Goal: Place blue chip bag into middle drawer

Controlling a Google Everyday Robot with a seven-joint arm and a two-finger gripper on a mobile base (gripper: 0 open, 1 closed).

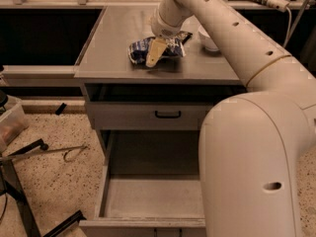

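Item: bag (138, 50), on the bench (111, 53), long axis roughly left-right, sits directly beneath your claw (153, 57), which touches it, though you cannot tell whether it is grasping yet; drawer (148, 199) stands open, well below.

End effector (153, 58) low over worktop (111, 48), set on top of blue chip bag (137, 50). Bag lies crumpled near worktop middle. White bowl (208, 39) near bag's right, partly hidden by arm (256, 147). Small dark wrapper (184, 35) at bag's far right corner. Below worktop: shallow drawer front (128, 116) closed, with black bar handle (168, 114). Under it, middle drawer (148, 197) stands open, grey floor in view, right part covered by arm. Speckled floor (54, 181) to the left, black stand legs (19, 201) on it.
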